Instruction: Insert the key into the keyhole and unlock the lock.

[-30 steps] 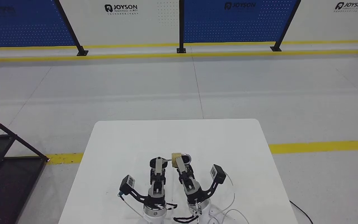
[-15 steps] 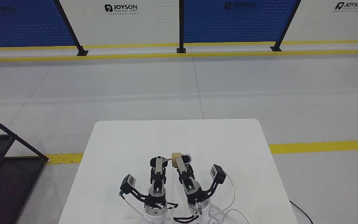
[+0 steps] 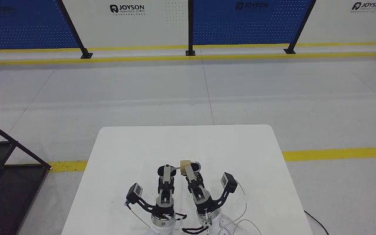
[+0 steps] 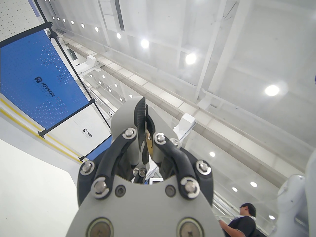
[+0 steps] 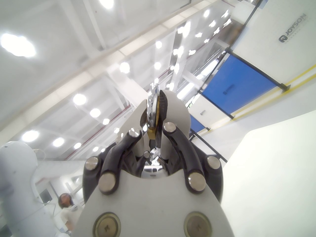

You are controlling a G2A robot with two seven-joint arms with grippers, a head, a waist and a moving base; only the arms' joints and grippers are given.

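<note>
Both grippers hover side by side, well above the near middle of the white table, pointing away from me. The right gripper is shut on a brass padlock. In the right wrist view the padlock sits between the pads, its silver shackle poking past the right gripper's tips. The left gripper is just to the lock's left. In the left wrist view the left gripper is shut on a thin silver-grey piece, apparently the key, mostly hidden by the pads.
A black rack stands beside the table's left edge. White cables trail on the table near its front edge. Blue and white fence panels stand far off across the floor.
</note>
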